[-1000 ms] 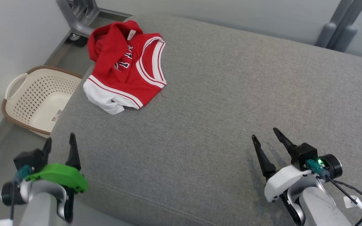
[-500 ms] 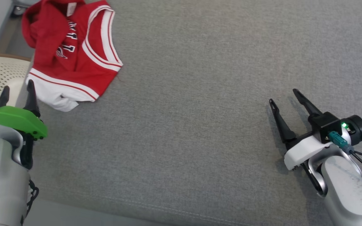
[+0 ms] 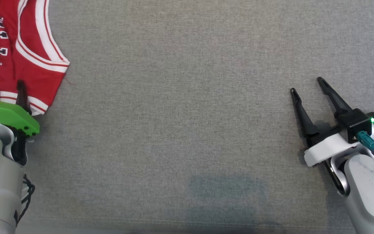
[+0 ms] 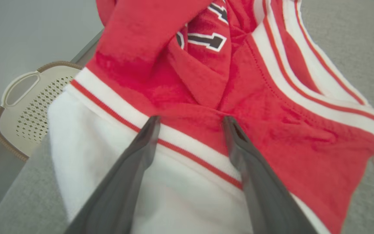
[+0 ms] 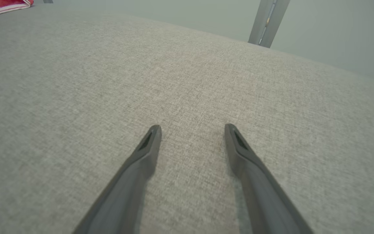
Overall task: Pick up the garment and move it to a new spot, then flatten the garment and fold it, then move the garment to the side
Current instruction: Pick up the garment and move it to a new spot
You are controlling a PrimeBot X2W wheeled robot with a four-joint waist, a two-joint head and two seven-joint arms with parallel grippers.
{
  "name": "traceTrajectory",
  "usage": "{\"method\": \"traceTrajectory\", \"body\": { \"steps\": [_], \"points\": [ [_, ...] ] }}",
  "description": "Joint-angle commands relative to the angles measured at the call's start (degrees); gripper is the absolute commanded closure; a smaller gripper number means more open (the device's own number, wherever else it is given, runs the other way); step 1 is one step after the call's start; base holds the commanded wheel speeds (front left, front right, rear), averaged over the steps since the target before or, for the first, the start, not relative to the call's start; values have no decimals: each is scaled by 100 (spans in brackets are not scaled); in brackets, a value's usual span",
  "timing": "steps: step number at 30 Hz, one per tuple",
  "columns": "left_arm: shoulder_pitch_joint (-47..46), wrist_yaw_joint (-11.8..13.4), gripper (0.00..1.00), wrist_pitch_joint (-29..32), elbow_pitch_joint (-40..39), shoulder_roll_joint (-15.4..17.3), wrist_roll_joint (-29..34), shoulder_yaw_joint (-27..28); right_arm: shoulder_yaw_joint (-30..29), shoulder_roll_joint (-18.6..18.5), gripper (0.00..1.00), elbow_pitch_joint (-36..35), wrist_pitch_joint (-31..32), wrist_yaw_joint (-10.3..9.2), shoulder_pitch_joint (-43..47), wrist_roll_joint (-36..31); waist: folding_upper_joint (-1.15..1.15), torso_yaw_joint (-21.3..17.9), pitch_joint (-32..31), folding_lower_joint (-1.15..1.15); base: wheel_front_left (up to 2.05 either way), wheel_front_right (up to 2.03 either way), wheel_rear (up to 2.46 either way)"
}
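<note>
The garment (image 3: 28, 61) is a crumpled red jersey with white trim and dark lettering, lying at the far left of the grey cushion (image 3: 187, 130). My left gripper (image 3: 6, 89) hovers open over the jersey's white lower hem. In the left wrist view the garment (image 4: 271, 130) spreads under that gripper (image 4: 190, 122), whose jaws stand apart above the striped hem. My right gripper (image 3: 307, 86) stands open over bare cushion at the right, far from the jersey. The right wrist view has its open gripper (image 5: 192, 128) above grey fabric, with a corner of the garment (image 5: 2, 6) at top left.
A cream perforated laundry basket (image 4: 21, 107) sits on the floor beyond the cushion's left edge. A grey metal post (image 5: 268, 22) stands behind the cushion's far edge. A seam (image 3: 187, 222) runs along the cushion's near edge.
The head camera has tilted down and swung right, shifting the whole scene. My left gripper has closed in on the garment and now hangs over its hem. Both grippers stay open.
</note>
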Motion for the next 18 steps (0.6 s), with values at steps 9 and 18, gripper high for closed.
{"method": "traceTrajectory", "body": {
  "steps": [9,18],
  "points": [
    [-123,-35,100,719,285,-484,-504,-125,-102,-22,0,148,36,-10,56,22,0,-316,255,0,0,0,0],
    [166,-42,100,710,-682,-626,-1003,-753,-37,347,0,163,15,-5,-79,166,0,-421,-66,0,0,0,0]
  ]
}}
